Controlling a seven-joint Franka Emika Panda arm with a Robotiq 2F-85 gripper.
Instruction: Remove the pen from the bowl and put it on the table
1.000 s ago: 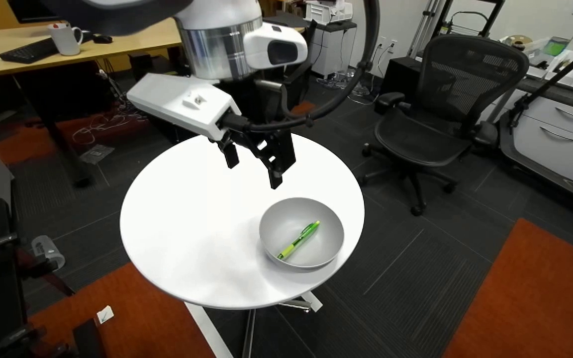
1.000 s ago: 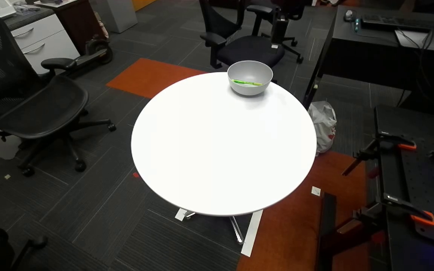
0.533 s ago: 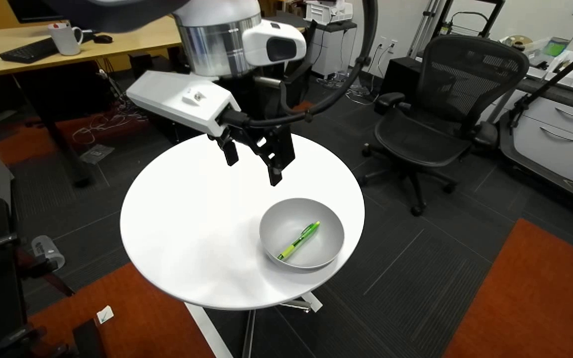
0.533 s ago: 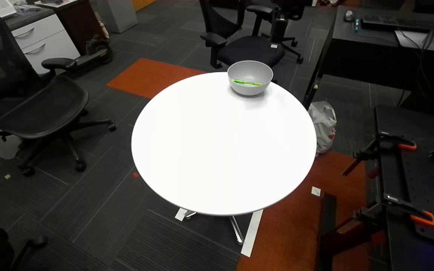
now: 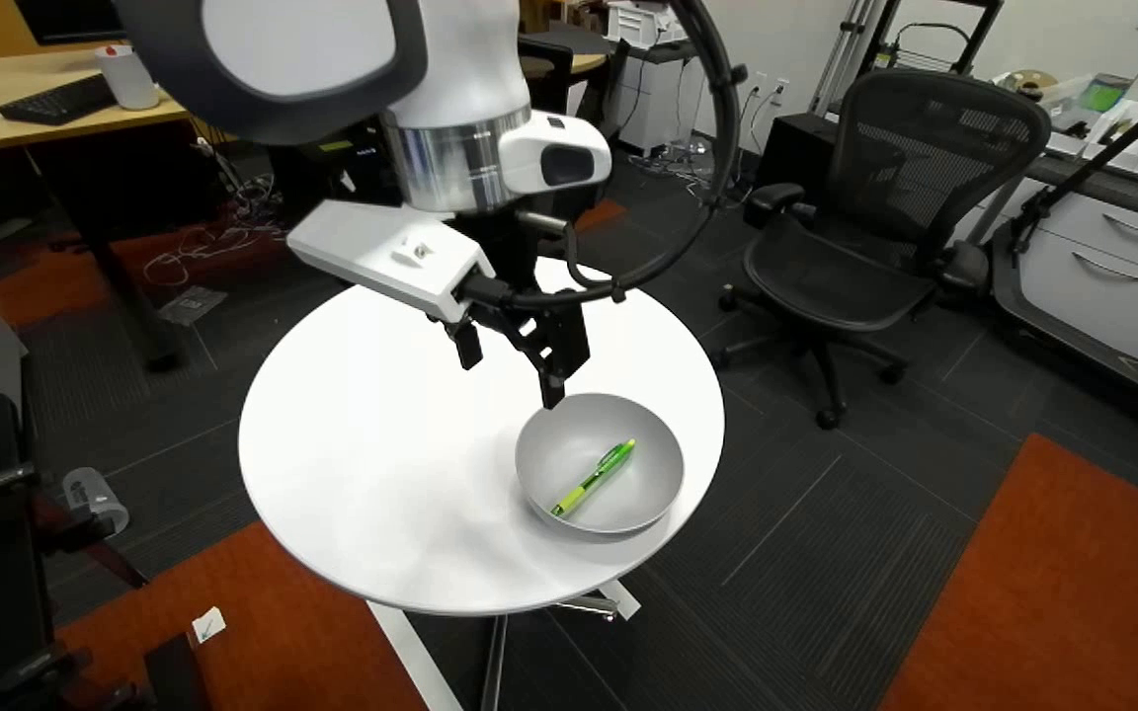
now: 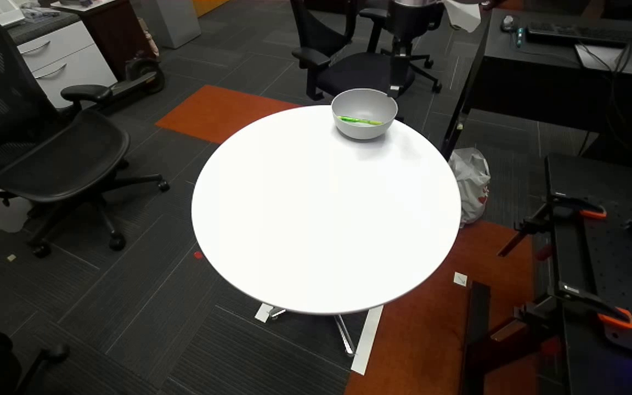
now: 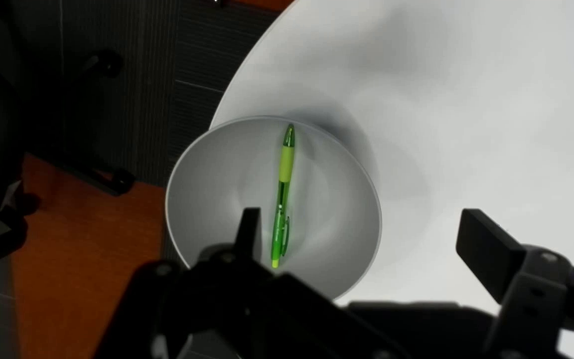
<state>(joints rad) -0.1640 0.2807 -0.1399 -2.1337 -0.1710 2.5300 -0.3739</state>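
Observation:
The green pen [image 5: 594,479] lies inside the grey bowl [image 5: 650,484], leaning across its inside. Both also show in an exterior view, the pen [image 6: 360,120] and the bowl [image 6: 364,131]. The bowl stands near the edge of the white round table [image 5: 381,444]. My gripper [image 5: 511,377] is open and empty above the table, with one fingertip close to the bowl's rim. In the wrist view my gripper [image 7: 366,239] has one finger over the bowl, left of the pen [image 7: 286,164], and the other over the bare table [image 7: 466,124]. The bowl [image 7: 347,224] is partly hidden by a finger.
A black mesh chair [image 5: 846,257] stands beside the table. Another dark chair [image 6: 357,74] is behind the bowl. A wooden desk with a white mug [image 5: 127,79] is at the back. A black bench with orange-tipped clamps [image 6: 618,317] stands near the table.
In an exterior view my gripper has moved down, closer to the bowl. Parts of the arm now show at the top of an exterior view. Pen and bowl have not moved.

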